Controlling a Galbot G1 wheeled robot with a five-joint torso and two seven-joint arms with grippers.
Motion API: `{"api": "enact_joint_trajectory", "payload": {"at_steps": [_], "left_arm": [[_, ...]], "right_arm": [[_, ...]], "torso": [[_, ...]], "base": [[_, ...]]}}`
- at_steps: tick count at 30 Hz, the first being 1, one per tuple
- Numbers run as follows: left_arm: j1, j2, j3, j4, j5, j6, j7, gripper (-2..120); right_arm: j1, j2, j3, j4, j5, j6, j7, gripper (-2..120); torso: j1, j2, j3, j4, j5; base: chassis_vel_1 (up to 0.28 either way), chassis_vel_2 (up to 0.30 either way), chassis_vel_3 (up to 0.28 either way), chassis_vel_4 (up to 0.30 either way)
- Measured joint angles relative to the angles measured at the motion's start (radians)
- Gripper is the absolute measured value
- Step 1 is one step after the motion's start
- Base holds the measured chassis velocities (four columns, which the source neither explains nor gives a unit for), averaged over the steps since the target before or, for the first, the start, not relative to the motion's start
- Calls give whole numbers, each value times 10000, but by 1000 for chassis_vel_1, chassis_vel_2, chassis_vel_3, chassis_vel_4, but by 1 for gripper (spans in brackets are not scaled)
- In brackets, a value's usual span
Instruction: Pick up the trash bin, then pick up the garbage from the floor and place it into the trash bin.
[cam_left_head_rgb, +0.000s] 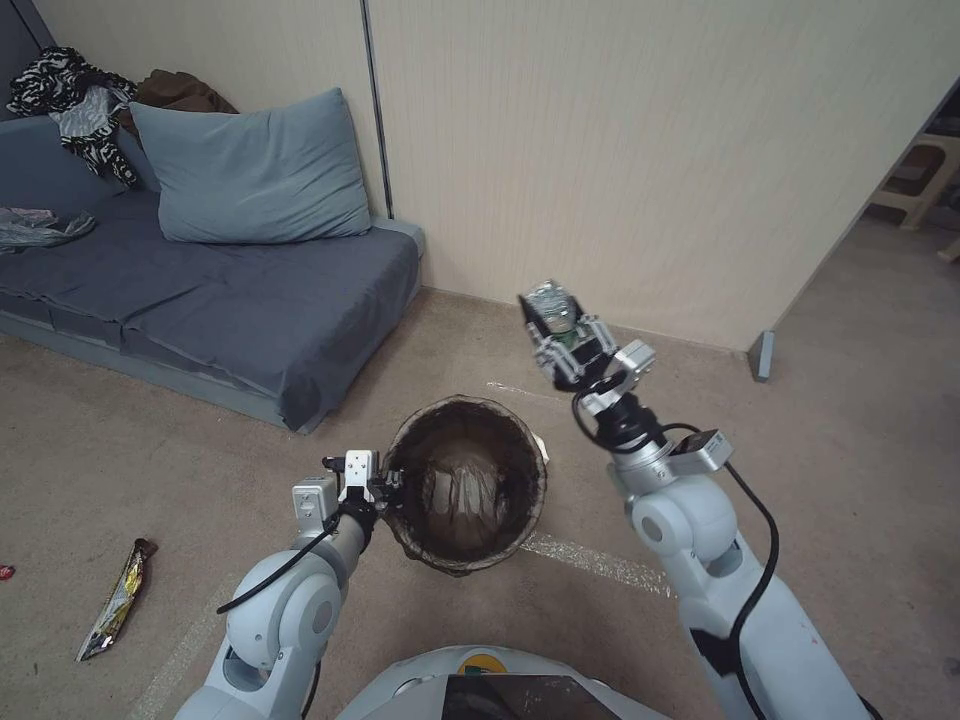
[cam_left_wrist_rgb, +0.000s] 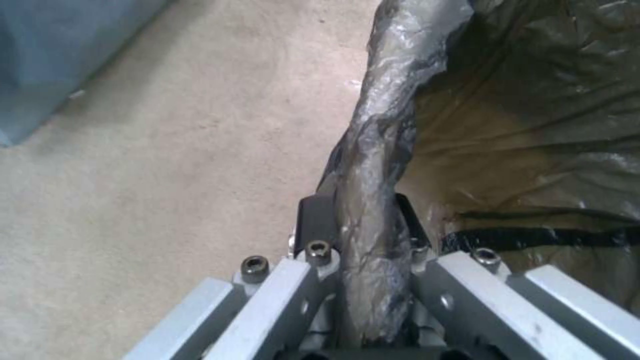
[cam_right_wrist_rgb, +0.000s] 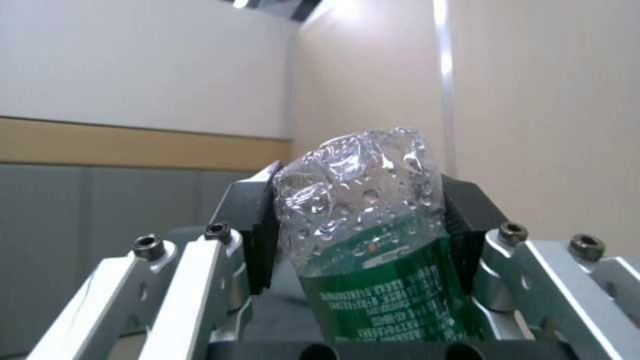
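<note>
Left claw (cam_left_head_rgb: 385, 492) pinches the bag-covered rim of the trash bin (cam_left_head_rgb: 466, 485), one finger inside the rim and one outside; in the left wrist view the rim (cam_left_wrist_rgb: 377, 200) runs between the dark pads (cam_left_wrist_rgb: 313, 220). The bin hangs to the right of this claw, its dark-lined mouth open upward. Right claw (cam_left_head_rgb: 556, 330), raised beyond and to the right of the bin, is pressed onto a crumpled clear bottle (cam_right_wrist_rgb: 363, 220) with a green label; the bottle's end protrudes past the fingertips. A gold snack wrapper (cam_left_head_rgb: 117, 600) lies on the floor (cam_left_head_rgb: 150, 440) well to the left of the left claw, a small red scrap (cam_left_head_rgb: 5, 572) farther left. A grey sofa (cam_left_head_rgb: 230, 290) stands beyond.
</note>
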Motion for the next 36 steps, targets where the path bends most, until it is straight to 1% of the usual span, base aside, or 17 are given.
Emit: {"api": "enact_joint_trajectory", "payload": {"at_steps": [1,2,3,5,6,9,10,13,14,16,20,25,29,30,32,33,36], "left_arm": [[17,23,159,0,-152,62,-124,2],[17,23,159,0,-152,62,-124,2],[21,28,262,-10,-297,84,-242,2],[5,5,413,-53,-530,89,-409,2],[5,5,413,-53,-530,89,-409,2],[-9,-48,507,-78,-619,93,-458,2],[-9,-48,507,-78,-619,93,-458,2],[-26,-125,548,-118,-641,92,-481,2],[-26,-125,548,-118,-641,92,-481,2],[-42,-160,511,-150,-669,92,-493,2],[-70,-202,482,-177,-710,93,-501,2],[-70,-219,459,-191,-710,93,-506,2],[-80,-225,385,-208,-742,92,-504,2],[-80,-225,385,-208,-742,92,-504,2],[-94,-225,334,-208,-772,92,-504,2],[-94,-225,334,-208,-772,92,-504,2],[-125,-216,275,-203,-806,92,-501,2]], "right_arm": [[-40,-91,-446,599,374,-336,-8,45],[-40,-91,-446,599,374,-336,-8,45],[-104,-231,-918,958,599,-600,0,45],[-309,-632,-2045,1109,630,-859,90,45],[-309,-632,-2045,1109,630,-859,90,45],[-508,-899,-3182,431,-75,-773,100,45],[-508,-899,-3182,431,-75,-773,100,45],[-474,-585,-3807,-668,-776,-521,11,45],[-474,-585,-3807,-668,-776,-521,11,45],[-562,-423,-3944,-1207,-1054,-360,-70,45],[-609,-256,-4001,-1671,-1251,-215,-147,45],[-612,-178,-3916,-1897,-1481,-204,-209,47],[-708,-213,-3792,-1929,-1642,-201,-230,67],[-708,-213,-3792,-1929,-1642,-201,-230,67],[-767,-211,-3762,-1900,-1689,-198,-255,74],[-767,-211,-3762,-1900,-1689,-198,-255,74],[-831,-241,-3725,-1805,-1754,-191,-333,89]], "torso": [[0,0,0,3,1],[0,0,0,3,1],[0,0,0,0,-2],[0,0,0,1,1],[0,0,0,1,1],[0,0,0,1,1],[0,0,0,1,1],[0,0,0,2,3],[0,0,0,2,3],[0,0,1,1,2],[0,0,0,0,1],[0,0,0,2,2],[0,0,0,1,2],[0,0,0,1,2],[0,0,1,1,2],[0,0,1,1,2],[0,0,1,1,2]], "base": [[0,0,0,0],[0,0,0,0],[0,0,0,0],[0,0,0,0],[0,0,0,0],[0,0,0,0],[0,0,0,0],[0,0,0,0],[0,0,0,0],[0,0,0,0],[0,0,0,0],[0,0,0,0],[0,0,0,0],[0,0,0,0],[0,0,0,0],[0,0,0,0],[0,0,0,0]]}}
